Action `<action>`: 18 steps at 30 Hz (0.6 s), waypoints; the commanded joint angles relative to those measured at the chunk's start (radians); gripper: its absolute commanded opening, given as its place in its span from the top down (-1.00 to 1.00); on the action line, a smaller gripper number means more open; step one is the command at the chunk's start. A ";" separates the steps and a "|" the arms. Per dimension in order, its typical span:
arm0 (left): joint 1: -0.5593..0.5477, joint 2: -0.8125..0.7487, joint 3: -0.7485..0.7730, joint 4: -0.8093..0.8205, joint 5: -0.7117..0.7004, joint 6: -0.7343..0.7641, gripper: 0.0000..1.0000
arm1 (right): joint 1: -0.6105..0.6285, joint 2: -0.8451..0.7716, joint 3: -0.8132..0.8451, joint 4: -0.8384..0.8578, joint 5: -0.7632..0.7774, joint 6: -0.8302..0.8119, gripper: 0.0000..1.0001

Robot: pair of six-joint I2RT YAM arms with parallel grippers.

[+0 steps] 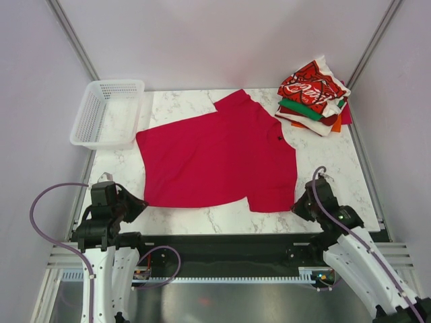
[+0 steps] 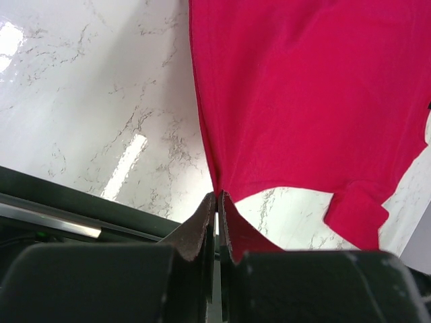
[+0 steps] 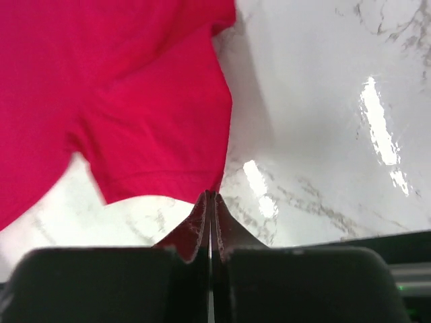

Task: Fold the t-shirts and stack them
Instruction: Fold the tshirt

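Pinching only a sliver of cloth invites a slip. The left gripper point(image 2: 217, 196) is clamped on the near hem corner of the plain crimson short-sleeved t-shirt point(image 1: 215, 158), which lies spread flat mid-table. The right gripper point(image 3: 211, 195) is clamped on its near sleeve tip. Lifting may pull either corner free and skew the fold.

Count:
- One spread shirt.
- One pile of folded t-shirts point(image 1: 315, 97) at the far right corner of the marble table point(image 1: 337, 175), five colours showing.
- One white plastic mesh basket point(image 1: 111, 84).
- Two grippers.
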 commanded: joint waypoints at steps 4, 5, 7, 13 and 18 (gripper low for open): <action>0.008 0.000 0.008 0.013 0.023 0.050 0.84 | 0.014 -0.175 0.248 -0.286 0.002 -0.028 1.00; 0.006 0.002 0.008 0.011 0.026 0.051 0.84 | 0.013 -0.170 0.272 -0.313 0.010 -0.016 1.00; 0.006 0.008 0.012 0.010 0.031 0.057 0.84 | 0.013 -0.152 0.314 -0.353 0.002 -0.025 1.00; 0.005 0.031 0.031 -0.001 0.058 0.080 0.84 | 0.014 -0.167 0.360 -0.358 -0.039 -0.021 1.00; 0.003 0.077 0.008 0.000 0.091 0.094 0.82 | 0.014 -0.068 0.337 -0.199 -0.102 -0.054 1.00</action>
